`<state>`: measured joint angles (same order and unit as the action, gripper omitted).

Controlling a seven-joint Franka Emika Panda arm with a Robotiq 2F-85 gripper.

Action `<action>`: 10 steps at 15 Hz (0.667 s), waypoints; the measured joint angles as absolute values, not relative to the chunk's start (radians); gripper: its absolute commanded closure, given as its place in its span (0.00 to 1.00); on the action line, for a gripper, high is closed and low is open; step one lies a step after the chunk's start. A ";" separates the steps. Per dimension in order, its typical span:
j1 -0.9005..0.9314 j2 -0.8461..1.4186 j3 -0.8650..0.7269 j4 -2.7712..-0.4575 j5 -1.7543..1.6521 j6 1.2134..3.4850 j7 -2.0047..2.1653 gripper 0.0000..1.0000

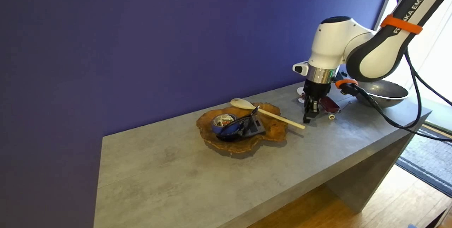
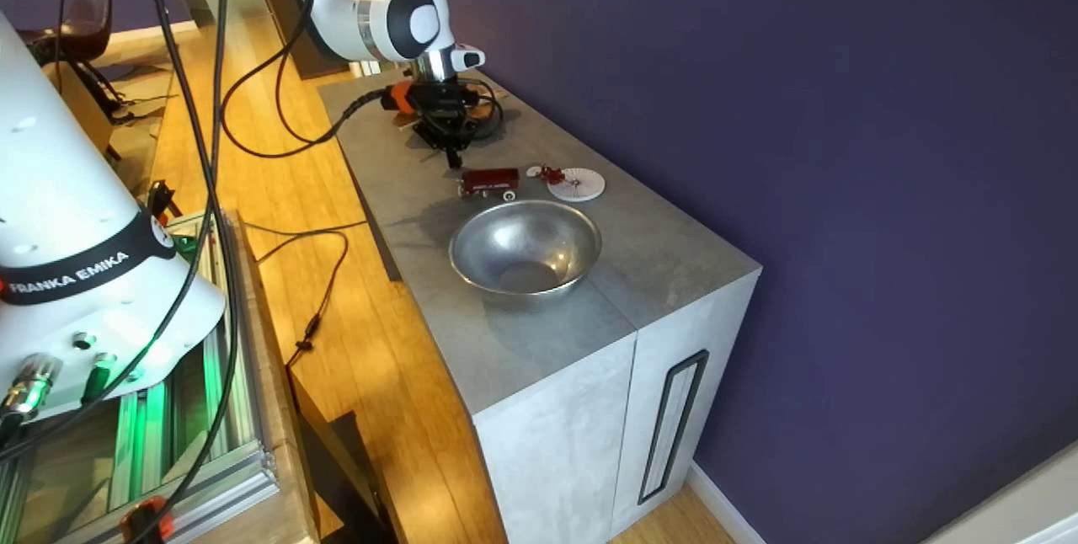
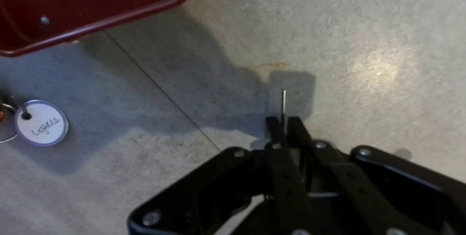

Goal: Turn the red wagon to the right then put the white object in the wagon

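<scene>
1. Red wagon: upright on the bench, near the centre of the frame in an exterior view. It fills the upper left of the wrist view, seen from above.
2. White object: on the bench outside the wagon, to its right in an exterior view, a flat white disc with a dark red part by its left edge.
3. Jaws: closed, tips down, apart from the wagon in the wrist view. A thin bright strip shows between and past the tips; whether it is gripped I cannot tell.
4. Round tag: white, handwritten, at the left of the wrist view.
5. Metal bowl: centre of the frame, below the wagon.
6. Wooden tray: mid-frame, bearing a tape roll; a wooden spoon lies across it.
</scene>
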<state>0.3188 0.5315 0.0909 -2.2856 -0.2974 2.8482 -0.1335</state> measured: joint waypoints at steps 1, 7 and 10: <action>0.325 0.521 0.079 -2.289 -0.299 2.850 -0.123 0.98; 0.369 0.433 -0.021 -2.343 -0.343 2.865 -0.012 0.98; 0.377 0.396 -0.057 -2.382 -0.364 2.872 0.057 0.98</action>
